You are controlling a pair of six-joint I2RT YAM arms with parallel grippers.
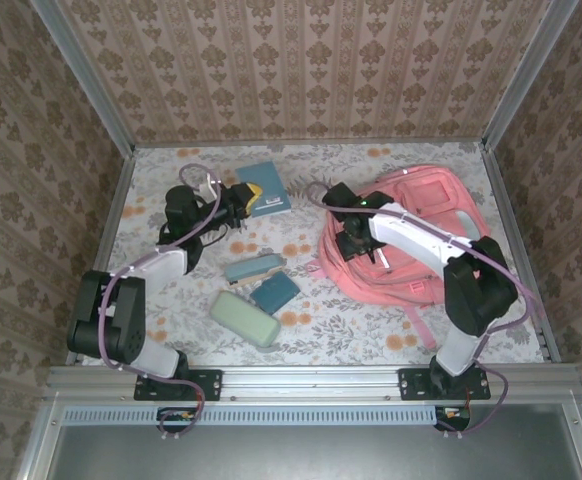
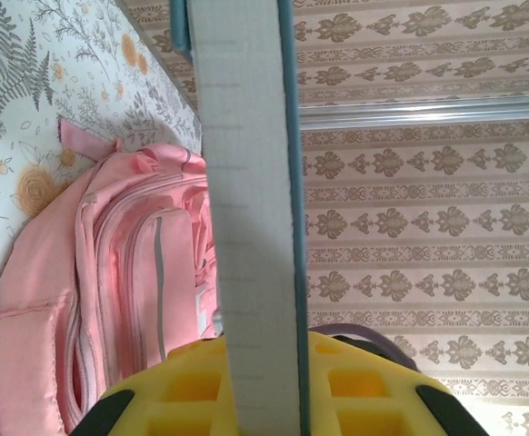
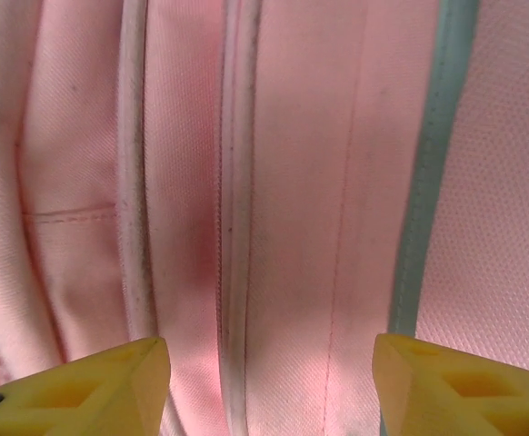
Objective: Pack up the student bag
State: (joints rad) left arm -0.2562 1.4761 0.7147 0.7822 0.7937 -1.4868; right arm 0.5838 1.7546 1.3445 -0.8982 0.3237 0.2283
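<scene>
Student bag [image 1: 426, 235] right on table [image 1: 371, 330]; book [image 1: 271, 180] left-rear in left hand [image 1: 246, 198]; pencil case [image 1: 244, 318] front-centre, left of bag.

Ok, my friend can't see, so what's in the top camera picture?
Over a flowery table, the robot's left gripper is shut on a teal book, and its right gripper, open, is close over a big pink student bag. A pale green pencil case lies nearer the front edge.

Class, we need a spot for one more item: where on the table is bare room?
Bare cloth lies at the near edge between the pale green pencil case and the pink backpack, and in the far left corner. Crowded around the teal pouch.
</scene>
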